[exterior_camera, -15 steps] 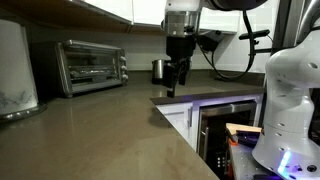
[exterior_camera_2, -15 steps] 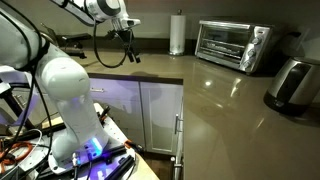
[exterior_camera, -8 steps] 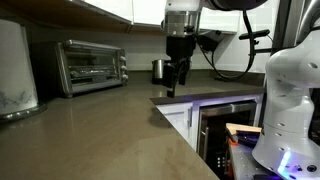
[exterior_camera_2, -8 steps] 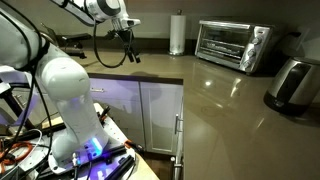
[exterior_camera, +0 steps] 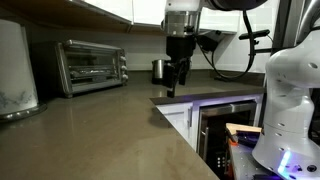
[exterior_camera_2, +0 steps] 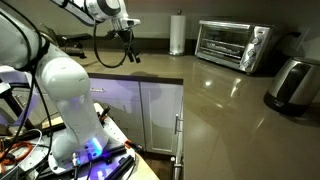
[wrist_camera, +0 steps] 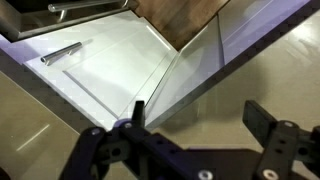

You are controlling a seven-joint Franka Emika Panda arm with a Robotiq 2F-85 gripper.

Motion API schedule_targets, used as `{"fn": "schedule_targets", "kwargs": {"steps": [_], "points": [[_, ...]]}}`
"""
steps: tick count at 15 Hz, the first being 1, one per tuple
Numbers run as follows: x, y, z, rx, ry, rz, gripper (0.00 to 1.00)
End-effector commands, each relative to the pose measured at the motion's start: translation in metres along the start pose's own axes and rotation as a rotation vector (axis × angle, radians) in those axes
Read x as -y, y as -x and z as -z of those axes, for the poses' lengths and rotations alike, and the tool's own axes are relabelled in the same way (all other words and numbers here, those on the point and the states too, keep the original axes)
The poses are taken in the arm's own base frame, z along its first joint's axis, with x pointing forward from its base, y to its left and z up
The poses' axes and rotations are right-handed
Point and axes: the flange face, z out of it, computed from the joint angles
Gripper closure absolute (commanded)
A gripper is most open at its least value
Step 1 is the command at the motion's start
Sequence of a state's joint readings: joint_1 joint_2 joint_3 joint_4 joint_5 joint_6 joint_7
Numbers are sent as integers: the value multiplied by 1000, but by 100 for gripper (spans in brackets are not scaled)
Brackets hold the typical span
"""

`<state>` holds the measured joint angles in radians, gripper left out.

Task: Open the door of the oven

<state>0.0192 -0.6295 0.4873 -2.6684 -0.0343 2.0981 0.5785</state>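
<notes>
The small boxy stainless-steel toaster oven stands at the far edge of the brown table, and its glass drop-down door is closed. Your black gripper hangs well apart from it, above the table's inner corner, with the fingers spread wide and holding nothing. I think you should travel left, hook the bar handle at the door's top, then pull outward and down. The rounded pale roll of paper towels at the left edge is no obstacle. The steel kettle stands well away from your path.
</notes>
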Motion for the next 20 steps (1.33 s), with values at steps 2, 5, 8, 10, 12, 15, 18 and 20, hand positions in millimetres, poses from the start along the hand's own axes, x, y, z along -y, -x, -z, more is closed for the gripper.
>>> {"fn": "schedule_targets", "kwargs": {"steps": [2, 5, 8, 10, 12, 15, 18, 20], "points": [[-5, -3, 2, -12, 4, -2, 0], [-29, -13, 9, -71, 49, -17, 0], [-57, -25, 14, -138, 109, -47, 0], [-73, -33, 20, -189, 118, -69, 0], [-83, -45, 27, -257, 96, -85, 0], [-93, -64, 39, -380, 53, -75, 0], [-106, -84, 48, -517, 15, -55, 0], [-119, -98, 50, -584, -9, -54, 0]]}}
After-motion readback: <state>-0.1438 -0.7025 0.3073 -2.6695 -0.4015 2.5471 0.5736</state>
